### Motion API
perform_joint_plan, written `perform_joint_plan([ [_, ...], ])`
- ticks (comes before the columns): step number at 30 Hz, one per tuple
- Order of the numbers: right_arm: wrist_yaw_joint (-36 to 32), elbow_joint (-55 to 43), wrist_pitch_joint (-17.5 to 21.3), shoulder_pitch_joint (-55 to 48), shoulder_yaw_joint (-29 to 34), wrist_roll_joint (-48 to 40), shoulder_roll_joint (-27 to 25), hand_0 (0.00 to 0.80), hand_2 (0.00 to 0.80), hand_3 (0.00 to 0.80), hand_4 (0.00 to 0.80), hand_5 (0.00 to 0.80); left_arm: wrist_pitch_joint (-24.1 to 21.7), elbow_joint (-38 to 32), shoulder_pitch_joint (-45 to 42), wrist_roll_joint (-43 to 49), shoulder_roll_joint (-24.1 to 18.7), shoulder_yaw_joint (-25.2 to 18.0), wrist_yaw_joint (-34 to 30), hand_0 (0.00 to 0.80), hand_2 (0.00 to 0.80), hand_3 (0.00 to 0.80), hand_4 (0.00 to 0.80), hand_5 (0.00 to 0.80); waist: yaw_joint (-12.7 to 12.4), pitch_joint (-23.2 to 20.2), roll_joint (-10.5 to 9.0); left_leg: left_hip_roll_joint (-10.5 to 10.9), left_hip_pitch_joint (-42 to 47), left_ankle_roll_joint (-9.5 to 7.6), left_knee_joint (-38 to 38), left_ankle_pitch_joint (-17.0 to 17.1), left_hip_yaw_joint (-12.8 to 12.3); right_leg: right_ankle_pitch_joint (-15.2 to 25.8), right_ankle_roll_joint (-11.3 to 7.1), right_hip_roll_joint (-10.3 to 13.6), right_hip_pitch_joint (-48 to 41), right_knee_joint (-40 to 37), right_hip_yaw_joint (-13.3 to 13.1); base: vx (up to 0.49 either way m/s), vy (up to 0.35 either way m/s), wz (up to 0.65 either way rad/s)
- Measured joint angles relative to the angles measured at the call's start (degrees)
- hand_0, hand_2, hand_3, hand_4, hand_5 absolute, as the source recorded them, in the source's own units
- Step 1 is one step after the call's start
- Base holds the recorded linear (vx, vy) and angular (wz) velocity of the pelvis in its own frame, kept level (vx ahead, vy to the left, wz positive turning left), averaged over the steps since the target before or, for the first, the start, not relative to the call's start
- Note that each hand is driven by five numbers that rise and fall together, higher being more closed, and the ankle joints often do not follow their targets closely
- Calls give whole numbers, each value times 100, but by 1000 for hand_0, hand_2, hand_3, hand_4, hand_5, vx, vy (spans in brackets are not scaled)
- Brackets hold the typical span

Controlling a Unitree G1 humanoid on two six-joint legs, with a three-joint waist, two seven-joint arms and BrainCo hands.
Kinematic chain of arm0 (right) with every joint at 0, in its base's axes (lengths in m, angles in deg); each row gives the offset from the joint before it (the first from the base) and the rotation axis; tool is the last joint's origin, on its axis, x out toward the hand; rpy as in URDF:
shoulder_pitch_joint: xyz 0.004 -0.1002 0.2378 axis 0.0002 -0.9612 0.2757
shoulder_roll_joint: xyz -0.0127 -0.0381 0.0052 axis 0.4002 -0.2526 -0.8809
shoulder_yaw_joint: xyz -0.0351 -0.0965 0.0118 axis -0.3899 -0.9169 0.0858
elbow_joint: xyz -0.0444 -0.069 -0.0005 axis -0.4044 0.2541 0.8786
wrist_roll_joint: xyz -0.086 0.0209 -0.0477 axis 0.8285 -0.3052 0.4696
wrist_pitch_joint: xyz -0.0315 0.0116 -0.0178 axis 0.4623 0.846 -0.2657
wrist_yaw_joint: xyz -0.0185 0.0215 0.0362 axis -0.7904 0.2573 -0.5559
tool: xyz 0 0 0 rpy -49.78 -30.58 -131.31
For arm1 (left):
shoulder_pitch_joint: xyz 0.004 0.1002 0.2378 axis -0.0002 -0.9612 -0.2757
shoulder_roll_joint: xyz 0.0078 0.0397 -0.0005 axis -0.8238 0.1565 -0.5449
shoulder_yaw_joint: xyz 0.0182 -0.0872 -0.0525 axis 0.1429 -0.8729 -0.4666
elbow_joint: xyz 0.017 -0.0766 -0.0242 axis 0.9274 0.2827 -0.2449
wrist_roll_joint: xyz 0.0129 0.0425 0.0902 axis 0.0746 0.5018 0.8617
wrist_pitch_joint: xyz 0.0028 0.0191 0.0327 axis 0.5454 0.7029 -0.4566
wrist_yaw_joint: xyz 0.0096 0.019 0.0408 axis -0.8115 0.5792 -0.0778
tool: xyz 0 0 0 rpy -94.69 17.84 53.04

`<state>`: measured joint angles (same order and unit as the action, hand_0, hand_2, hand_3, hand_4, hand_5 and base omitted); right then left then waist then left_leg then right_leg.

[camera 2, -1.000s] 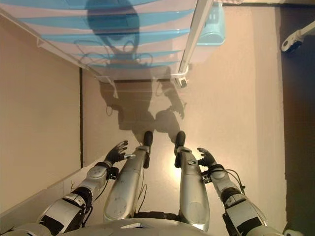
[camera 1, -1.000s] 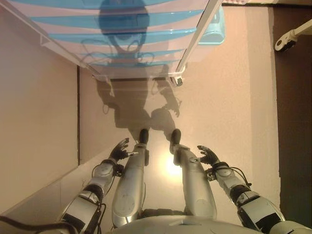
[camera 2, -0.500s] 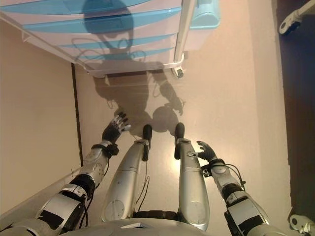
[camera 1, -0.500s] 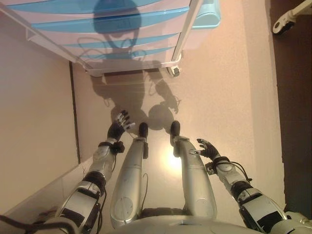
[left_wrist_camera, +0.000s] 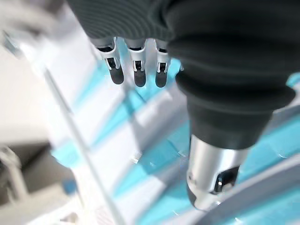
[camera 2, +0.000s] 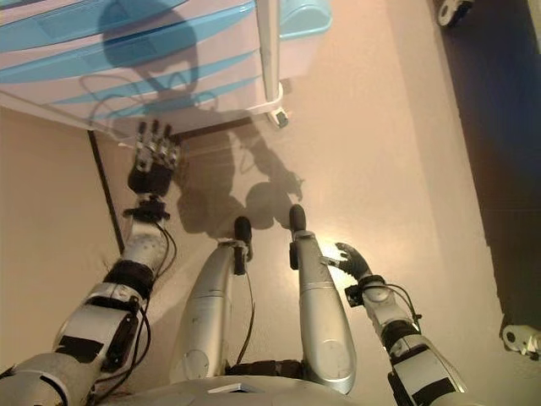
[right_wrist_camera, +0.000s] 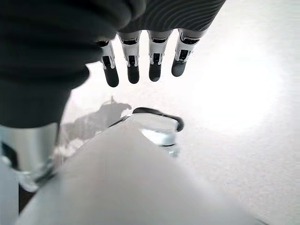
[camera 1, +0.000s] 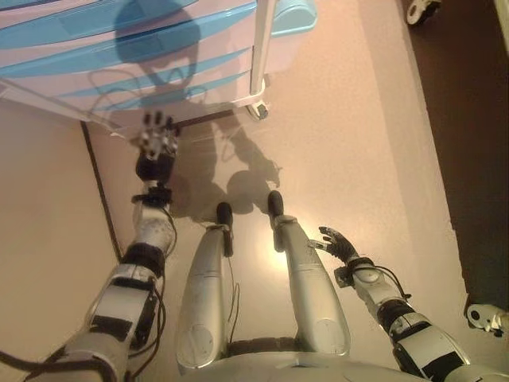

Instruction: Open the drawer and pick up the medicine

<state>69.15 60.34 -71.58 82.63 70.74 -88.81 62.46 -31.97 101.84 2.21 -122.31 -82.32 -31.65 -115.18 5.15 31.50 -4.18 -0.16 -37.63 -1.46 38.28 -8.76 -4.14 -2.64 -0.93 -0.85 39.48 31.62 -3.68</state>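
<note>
A white drawer unit with translucent blue drawer fronts stands on castors at the top left of the eye views. All its drawers look closed, and no medicine shows. My left hand is raised towards the unit's lowest drawers, fingers straight and holding nothing; its wrist view shows the fingers close before the blue fronts. My right hand hangs low at my side over the floor, fingers relaxed and empty.
A white upright post and castor mark the unit's right corner. A dark seam runs along the floor on the left. A dark floor strip lies at the right, with other castors on it.
My left arm has stretched up and forward, from beside my leg to just short of the drawer unit. The camera has shifted, so the unit sits further left. My right hand stays low.
</note>
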Motion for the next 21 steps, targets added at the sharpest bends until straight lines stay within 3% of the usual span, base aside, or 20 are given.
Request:
perform_joint_plan([
  [3, -12, 157, -4, -173, -223, 10, -107, 0, 0, 0, 0, 0, -12, -6, 468, -333, -258, -152, -53, 0, 0, 0, 0, 0, 56, 1, -53, -87, 5, -41, 158, -133, -18, 70, -40, -94, -102, -142, -46, 23, -7, -30],
  [8, -14, 227, 54, -603, -423, 37, -99, 0, 0, 0, 0, 0, -9, 37, 849, -693, -471, -217, -118, 0, 0, 0, 0, 0, 177, 5, -135, -129, 7, -127, 190, -186, -114, 164, -112, -56, -112, -226, -65, 18, -5, -17],
  [11, -18, 245, 115, -634, -466, 57, -97, 0, 0, 0, 0, 0, -8, 56, 887, -893, -558, -251, -221, 0, 0, 0, 0, 0, 170, 15, -151, -175, -10, -110, 302, -347, -148, 131, -92, -93, -122, -247, -54, 19, -14, -15],
  [21, -4, 226, 210, -633, -584, 14, -89, 0, 0, 0, 0, 0, 120, 174, 1156, -1028, -759, -228, -295, 0, 0, 0, 0, 0, 179, 28, -233, -180, -6, -92, 289, -335, -129, 124, -97, -95, -141, -263, -38, -4, -46, 0],
])
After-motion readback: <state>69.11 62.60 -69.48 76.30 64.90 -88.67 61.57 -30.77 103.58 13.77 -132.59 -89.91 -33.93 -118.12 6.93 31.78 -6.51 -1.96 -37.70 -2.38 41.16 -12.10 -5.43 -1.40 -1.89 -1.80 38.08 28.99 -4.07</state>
